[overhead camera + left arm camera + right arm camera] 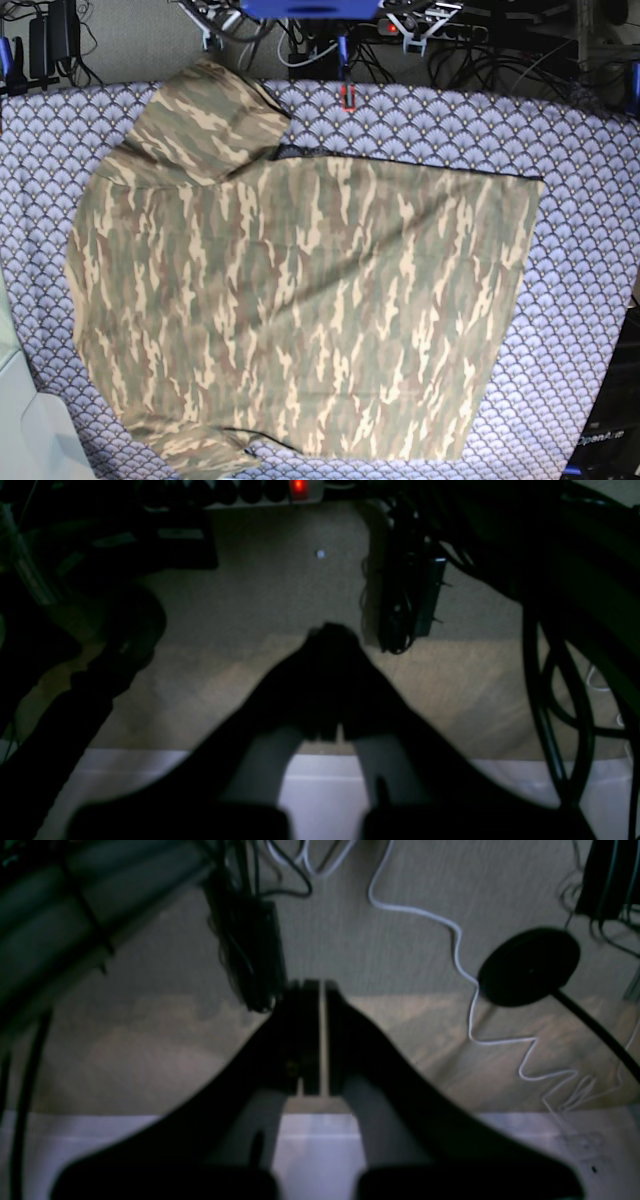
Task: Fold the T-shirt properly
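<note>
A: Left wrist view. The left gripper (332, 635) has its jaws together, nothing between them. Past the tips lies carpeted floor (280, 595); a power strip with a red lamp (299, 486) sits at the far end, and a black adapter with cables (410, 600) just to the right of the tips. No shirt here.

B: Right wrist view?

A: The right gripper (312, 990) is drawn together too, only a thin slit of light between the pads, holding nothing. One white cable (460, 960) snakes over the floor right of the tips, one round black base (530, 965) beyond it. No shirt either.

B: So both arms hang parked off the table, I judge. Base view?

A: One T-shirt (300, 310), camouflage print, spread flat on the purple scallop tablecloth (590, 200), well away from both grippers, both of which show at the top edge of this view. The hem faces the picture's right. One sleeve lies at upper left, a second at the bottom edge, partly cut off.

B: Step in hand?

A: First fold not begun, I'd say. Best to bring both arms over, open the jaws, and pinch a single edge at two spaced points, lifting evenly so the cloth neither bunches nor drags the tablecloth.

B: Count?

A: One shirt, two sleeves, two grippers.
</note>
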